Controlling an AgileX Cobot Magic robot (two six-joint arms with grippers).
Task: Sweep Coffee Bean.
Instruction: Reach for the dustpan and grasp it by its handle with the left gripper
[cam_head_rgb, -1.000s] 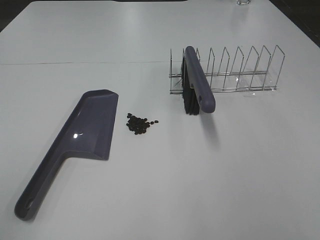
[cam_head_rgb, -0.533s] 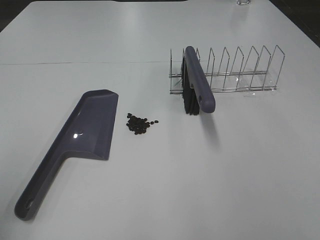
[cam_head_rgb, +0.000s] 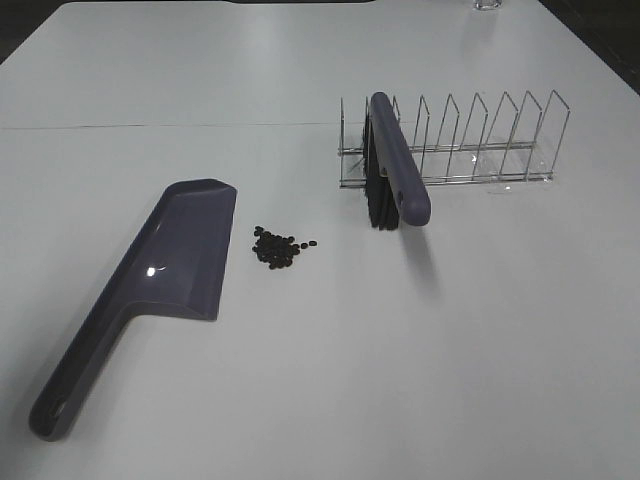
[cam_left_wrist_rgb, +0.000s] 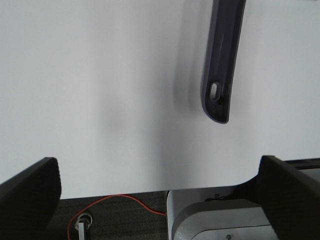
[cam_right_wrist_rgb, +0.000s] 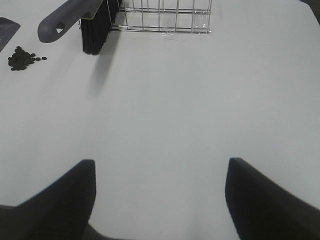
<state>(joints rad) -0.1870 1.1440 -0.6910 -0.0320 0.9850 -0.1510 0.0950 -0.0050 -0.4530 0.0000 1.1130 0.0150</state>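
A small pile of coffee beans (cam_head_rgb: 280, 249) lies on the white table, just right of the purple dustpan (cam_head_rgb: 185, 250), which lies flat with its handle toward the front left. A purple brush (cam_head_rgb: 398, 175) with black bristles leans in the left end of a wire rack (cam_head_rgb: 480, 140). Neither gripper shows in the exterior high view. My left gripper (cam_left_wrist_rgb: 157, 165) is open and empty at the table's near edge, short of the dustpan handle (cam_left_wrist_rgb: 220, 65). My right gripper (cam_right_wrist_rgb: 161, 164) is open and empty, well short of the brush (cam_right_wrist_rgb: 65, 20) and the beans (cam_right_wrist_rgb: 21, 57).
The wire rack (cam_right_wrist_rgb: 165, 15) stands at the back right with several empty slots. A clear glass (cam_head_rgb: 487, 4) sits at the table's far edge. A red cable (cam_left_wrist_rgb: 120, 200) runs below the table edge by the left arm.
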